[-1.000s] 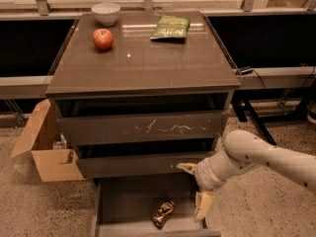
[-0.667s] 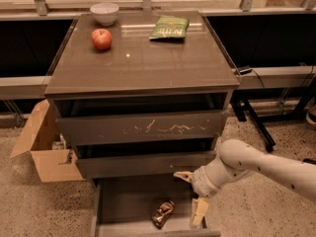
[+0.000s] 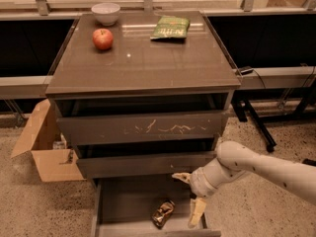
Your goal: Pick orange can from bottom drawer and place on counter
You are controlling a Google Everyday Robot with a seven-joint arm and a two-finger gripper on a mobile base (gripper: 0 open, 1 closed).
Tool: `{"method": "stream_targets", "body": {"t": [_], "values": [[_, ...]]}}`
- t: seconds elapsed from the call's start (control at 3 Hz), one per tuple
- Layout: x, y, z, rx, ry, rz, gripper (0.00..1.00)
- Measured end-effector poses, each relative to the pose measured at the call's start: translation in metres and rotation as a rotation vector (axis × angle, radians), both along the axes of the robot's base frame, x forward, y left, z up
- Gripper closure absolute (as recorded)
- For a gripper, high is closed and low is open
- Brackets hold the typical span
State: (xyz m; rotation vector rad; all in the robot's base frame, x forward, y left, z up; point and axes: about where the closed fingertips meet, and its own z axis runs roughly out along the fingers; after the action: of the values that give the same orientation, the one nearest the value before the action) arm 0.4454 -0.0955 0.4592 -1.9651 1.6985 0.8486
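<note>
The orange can [image 3: 163, 212] lies on its side on the floor of the pulled-out bottom drawer [image 3: 123, 204], near the front and right of centre. My gripper [image 3: 188, 196] hangs over the drawer's right part, open, with one pale finger [image 3: 180, 177] near the drawer above and the other finger [image 3: 197, 212] low by the drawer's right side. The can is just left of the lower finger, apart from it. The counter [image 3: 143, 58] is the glossy cabinet top above.
On the counter stand a red apple [image 3: 102, 38], a white bowl [image 3: 106, 13] and a flat green snack bag [image 3: 171, 27]. The drawer front with pale scratches [image 3: 143, 127] is above the open drawer. An open cardboard box [image 3: 42, 144] stands on the floor at left.
My gripper has moved down and a little left, lower into the open bottom drawer and closer to the can. The can has not moved.
</note>
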Motion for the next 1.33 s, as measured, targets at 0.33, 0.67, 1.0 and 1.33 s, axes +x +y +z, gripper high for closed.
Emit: {"method": "stream_targets", "body": {"t": [0.33,0.67,1.0,1.33], "values": [[0.009,0.007,-0.045,0.039,0.000,0.042,0.00],[0.019,0.014,-0.103,0.047,-0.018,0.075,0.00],[0.028,0.020,-0.135,0.036,-0.024,0.097,0.00],[0.037,0.032,-0.171,0.018,-0.013,0.109,0.00]]}}
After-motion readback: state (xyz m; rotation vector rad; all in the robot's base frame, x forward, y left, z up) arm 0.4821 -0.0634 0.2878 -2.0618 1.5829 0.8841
